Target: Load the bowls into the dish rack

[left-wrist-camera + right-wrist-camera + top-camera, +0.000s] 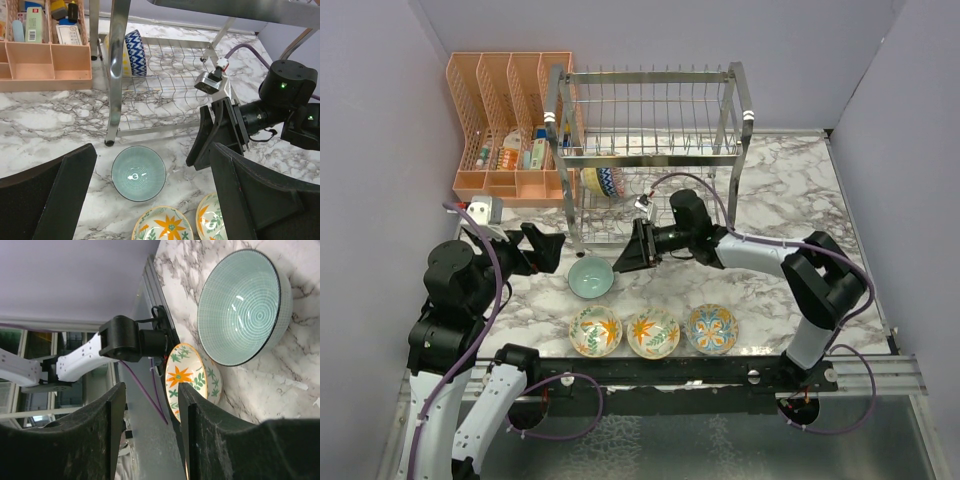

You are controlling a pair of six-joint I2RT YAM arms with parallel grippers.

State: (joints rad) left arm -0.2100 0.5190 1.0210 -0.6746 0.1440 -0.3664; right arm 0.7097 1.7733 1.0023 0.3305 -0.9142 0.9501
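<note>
A plain pale teal bowl (591, 277) stands upright on the marble table just in front of the chrome dish rack (650, 120). My left gripper (548, 250) is open and empty to the left of it. My right gripper (632, 255) is open and empty just right of it. The bowl lies between the left fingers in the left wrist view (138, 173) and ahead of the right gripper (150, 405) in the right wrist view (242, 307). Three floral bowls (652, 333) sit in a row near the front edge. A blue-patterned bowl (603, 182) stands on edge in the rack's lower tier. The red-patterned bowl is beside it.
A peach plastic organizer (510, 120) with small items stands left of the rack. The rack's front left post (116, 75) stands close behind the teal bowl. Purple walls close off the left and right sides.
</note>
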